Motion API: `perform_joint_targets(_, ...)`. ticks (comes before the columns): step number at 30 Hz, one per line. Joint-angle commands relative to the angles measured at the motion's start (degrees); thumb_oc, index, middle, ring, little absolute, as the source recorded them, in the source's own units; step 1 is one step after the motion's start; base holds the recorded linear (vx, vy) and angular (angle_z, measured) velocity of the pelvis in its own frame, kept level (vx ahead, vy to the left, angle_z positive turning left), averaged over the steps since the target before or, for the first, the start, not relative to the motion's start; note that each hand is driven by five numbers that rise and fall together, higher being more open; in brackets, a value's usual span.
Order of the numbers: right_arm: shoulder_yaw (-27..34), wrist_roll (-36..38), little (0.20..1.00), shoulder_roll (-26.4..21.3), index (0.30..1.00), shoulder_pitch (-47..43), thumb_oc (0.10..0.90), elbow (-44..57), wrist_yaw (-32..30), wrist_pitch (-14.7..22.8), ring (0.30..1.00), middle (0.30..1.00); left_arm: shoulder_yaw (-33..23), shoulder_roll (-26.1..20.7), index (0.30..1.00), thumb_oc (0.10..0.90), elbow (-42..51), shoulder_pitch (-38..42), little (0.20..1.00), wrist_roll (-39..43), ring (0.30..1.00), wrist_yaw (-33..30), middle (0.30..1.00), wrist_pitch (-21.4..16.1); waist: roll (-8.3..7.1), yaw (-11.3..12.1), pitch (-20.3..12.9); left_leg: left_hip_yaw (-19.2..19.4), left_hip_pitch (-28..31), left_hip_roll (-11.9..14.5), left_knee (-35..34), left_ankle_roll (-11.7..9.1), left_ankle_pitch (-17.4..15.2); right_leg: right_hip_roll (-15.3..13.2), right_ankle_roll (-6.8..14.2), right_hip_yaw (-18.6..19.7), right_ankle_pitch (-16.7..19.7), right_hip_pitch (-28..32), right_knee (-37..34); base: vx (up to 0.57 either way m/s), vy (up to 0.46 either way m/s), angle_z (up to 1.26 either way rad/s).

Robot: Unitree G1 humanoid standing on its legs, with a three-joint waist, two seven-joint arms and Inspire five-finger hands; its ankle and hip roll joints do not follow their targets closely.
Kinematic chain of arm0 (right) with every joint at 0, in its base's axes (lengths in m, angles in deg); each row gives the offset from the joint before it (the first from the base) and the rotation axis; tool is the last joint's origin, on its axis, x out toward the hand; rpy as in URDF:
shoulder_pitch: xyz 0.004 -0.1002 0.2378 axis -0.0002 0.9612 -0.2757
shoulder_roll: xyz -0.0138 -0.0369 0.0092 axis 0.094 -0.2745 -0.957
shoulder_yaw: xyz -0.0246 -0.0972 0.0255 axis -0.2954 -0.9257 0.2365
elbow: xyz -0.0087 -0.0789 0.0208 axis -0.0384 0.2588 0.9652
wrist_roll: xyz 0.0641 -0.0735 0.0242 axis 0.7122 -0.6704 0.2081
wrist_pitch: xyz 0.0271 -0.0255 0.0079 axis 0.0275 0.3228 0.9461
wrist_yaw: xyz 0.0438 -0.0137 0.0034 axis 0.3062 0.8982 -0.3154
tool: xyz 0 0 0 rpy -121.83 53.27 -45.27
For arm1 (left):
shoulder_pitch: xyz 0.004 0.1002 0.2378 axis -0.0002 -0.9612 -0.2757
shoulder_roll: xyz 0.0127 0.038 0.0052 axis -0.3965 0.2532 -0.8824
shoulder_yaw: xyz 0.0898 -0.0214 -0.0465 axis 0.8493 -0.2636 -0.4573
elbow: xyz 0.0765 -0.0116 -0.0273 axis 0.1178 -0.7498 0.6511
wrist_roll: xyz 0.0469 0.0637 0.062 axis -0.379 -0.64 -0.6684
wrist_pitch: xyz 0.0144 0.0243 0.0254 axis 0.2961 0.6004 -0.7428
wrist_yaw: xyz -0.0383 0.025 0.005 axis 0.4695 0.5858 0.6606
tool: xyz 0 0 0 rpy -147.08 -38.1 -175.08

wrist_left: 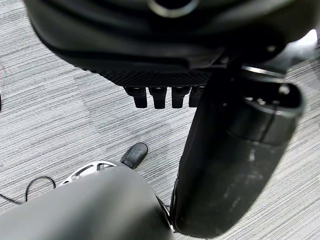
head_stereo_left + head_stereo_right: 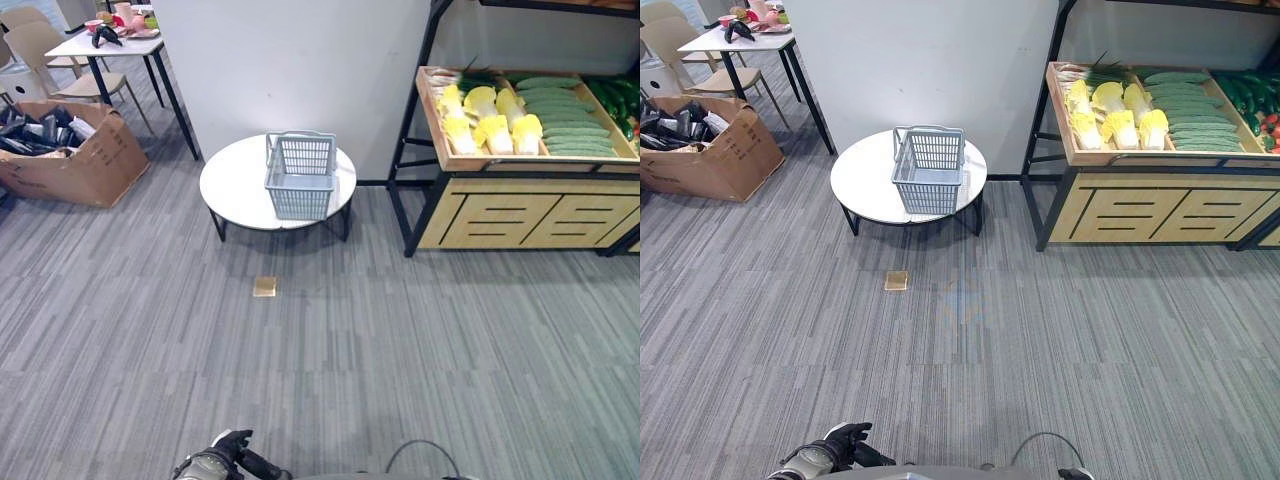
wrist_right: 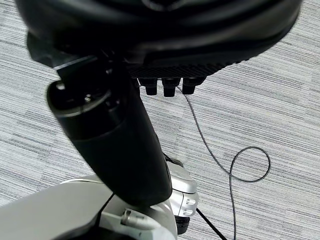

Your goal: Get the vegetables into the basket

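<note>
While the left hand [image 2: 228,452] sits low at the bottom edge of the left eye view, left of centre, its fingers [image 1: 156,96] in the left wrist view hang straight and relaxed over grey carpet [image 2: 420,340], with the thumb [image 1: 235,155] standing apart and nothing held. The right hand [image 3: 165,60] appears in the right wrist view, its fingers [image 3: 170,86] likewise straight and empty above the same carpet, thumb [image 3: 112,140] spread clear of them. At upper centre of the head views a grey-blue basket [image 2: 300,176] stands upright on a round white table [image 2: 232,185] with dark legs, set against a white wall [image 2: 290,60]; from here the basket looks empty, handle raised above its rim. The vegetables lie at upper right, in a tilted wooden tray [image 2: 430,115] on a wood-fronted stand [image 2: 520,215] with a black frame: yellow-white cabbages [image 2: 490,120] to the left of the tray, long green cucumbers [image 2: 570,125] to their right, darker greens and something red at the far right edge. Basket and tray are near each other but apart, and both are well apart from the hands. A small tan square [image 2: 265,287] lies on the carpet just below the table. At upper left sit an open cardboard box [image 2: 75,160] of dark items, a white desk [image 2: 110,45] with clutter, and beige chairs [image 2: 35,45].
</note>
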Motion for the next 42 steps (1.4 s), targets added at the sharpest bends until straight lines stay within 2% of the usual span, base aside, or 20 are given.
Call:
perform_joint_targets(1, -1.78, -0.09, 1.000, -0.13, 1.000, -2.53, 0.900, -3.10, 0.19, -0.22, 1.000, 1.000, 0.27, -1.03, 1.000, 0.900, -4.90, 0.03, 1.000, -0.56, 1.000, -0.53, 1.000, 1.16, -1.07, -0.20, -0.53, -2.18, 2.54, 1.54, -1.03, -5.50, -0.27, -4.09, 5.91, -0.85, 5.90, -0.97, -2.03, 0.00, 0.000, 0.00)
perform_joint_targets(28, -1.49, -0.14, 1.000, -0.91, 1.000, -2.94, 0.900, -2.79, 0.56, -0.76, 1.000, 1.000, 0.06, -1.37, 1.000, 0.900, -4.71, 0.80, 1.000, 0.16, 1.000, -0.45, 1.000, 1.41, -1.64, 0.07, -0.15, -1.93, 1.91, 0.18, -1.03, -4.16, -1.26, -4.91, 6.21, -0.42, 4.94, -2.28, 0.55, 0.01, 0.006, 0.00)
perform_joint_targets(38, -0.67, 0.77, 1.000, -1.36, 1.000, -3.03, 0.900, -1.68, 0.22, -0.66, 1.000, 1.000, 0.19, -1.95, 1.000, 0.900, -4.02, 1.28, 1.000, 0.43, 1.000, -0.63, 1.000, 1.25, -1.84, -0.15, 0.73, -1.72, 0.73, -1.05, -1.03, -3.25, -1.67, -6.16, 7.20, 0.05, 5.33, -4.35, 3.02, 0.01, 0.055, -0.01)
perform_joint_targets(42, 0.54, 2.13, 1.000, -1.99, 1.000, -3.10, 0.900, -1.79, -0.18, -0.65, 1.000, 1.000, -0.02, -2.88, 1.000, 0.900, -3.73, 2.05, 1.000, 0.85, 1.000, -0.87, 1.000, 1.30, -2.58, -0.63, 2.06, -1.59, -0.86, -1.57, -1.03, -2.71, -1.60, -6.76, 8.27, 0.57, 7.07, -7.39, 6.80, -0.03, 0.074, -0.02)
